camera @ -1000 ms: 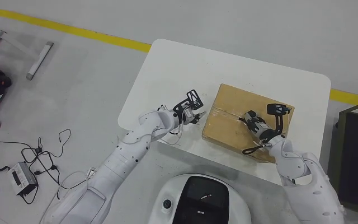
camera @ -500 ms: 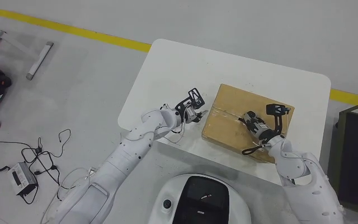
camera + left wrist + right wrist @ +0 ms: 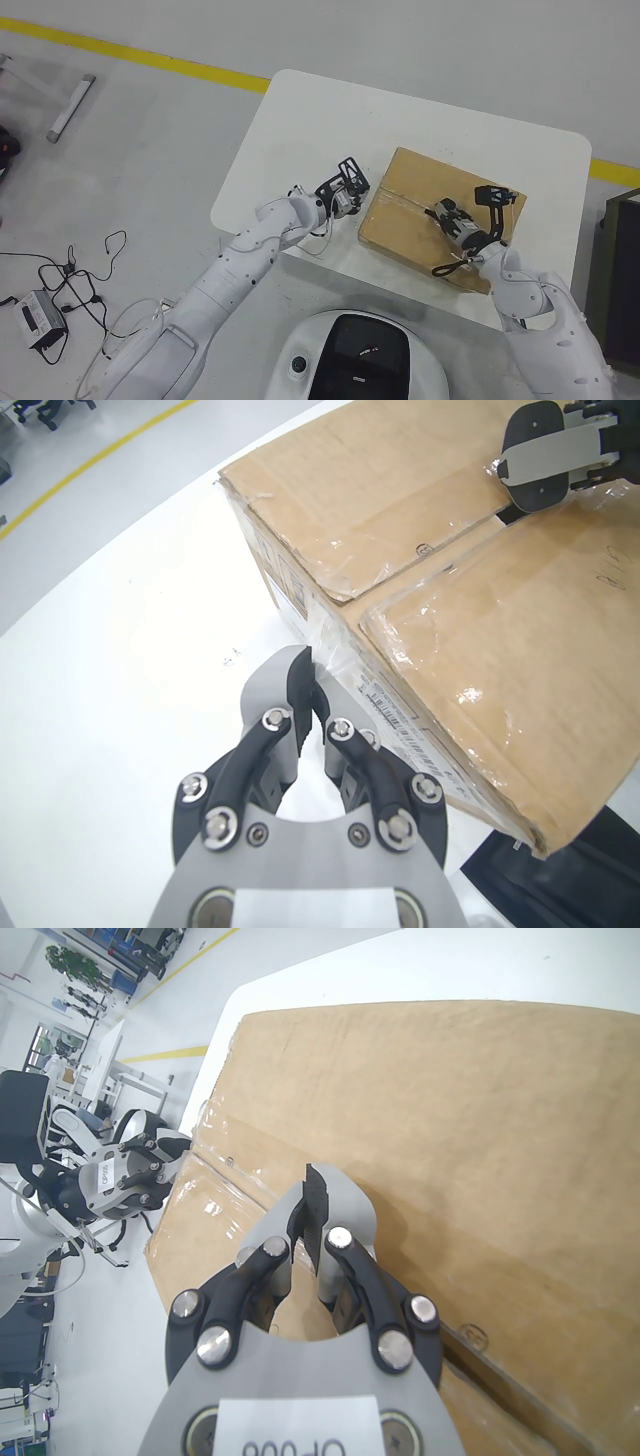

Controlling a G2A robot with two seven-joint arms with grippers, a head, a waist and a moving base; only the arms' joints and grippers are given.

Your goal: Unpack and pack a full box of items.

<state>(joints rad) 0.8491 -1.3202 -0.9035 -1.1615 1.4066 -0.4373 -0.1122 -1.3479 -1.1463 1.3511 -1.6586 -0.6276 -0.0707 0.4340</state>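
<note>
Box (image 3: 410,190) centre-right; left gripper (image 3: 306,674) closed on tape at side, right gripper (image 3: 312,1200) closed on seam, empty: pry flap gently.

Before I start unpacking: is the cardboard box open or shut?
Shut. Both top flaps of the cardboard box lie flat, meeting along a middle seam.
</note>
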